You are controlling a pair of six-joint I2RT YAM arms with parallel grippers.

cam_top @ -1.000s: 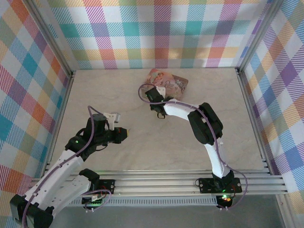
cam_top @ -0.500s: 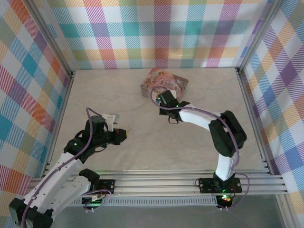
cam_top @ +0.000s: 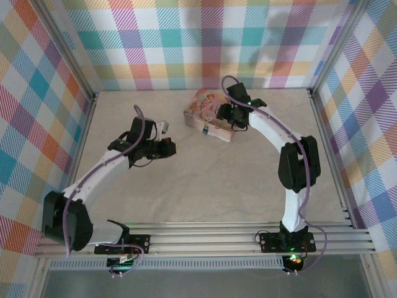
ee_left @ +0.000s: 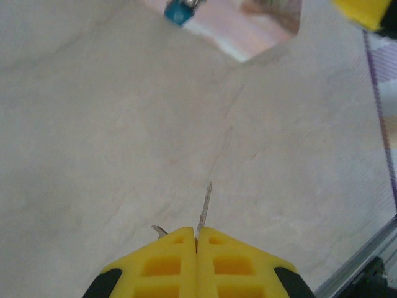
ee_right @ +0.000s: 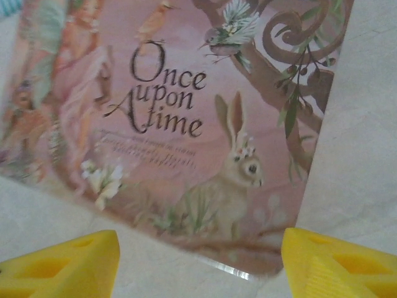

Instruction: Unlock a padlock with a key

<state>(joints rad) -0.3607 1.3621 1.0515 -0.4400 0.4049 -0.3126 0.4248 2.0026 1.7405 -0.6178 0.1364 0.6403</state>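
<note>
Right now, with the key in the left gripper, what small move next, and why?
Probably shift the open right gripper off the pink box to the padlock at the box's near edge, to steady it. The left gripper is shut on the key, whose tip points roughly toward the padlock.

Your padlock (ee_left: 180,11) is a small teal-blue lump with a bit of metal on one side. It hangs on the near side of the pink box (ee_left: 248,31). Your key (ee_left: 204,208) is a thin metallic sliver, pinched in the left tool (ee_left: 196,234). Its blade pokes out above the desk, well apart from the padlock.
</note>
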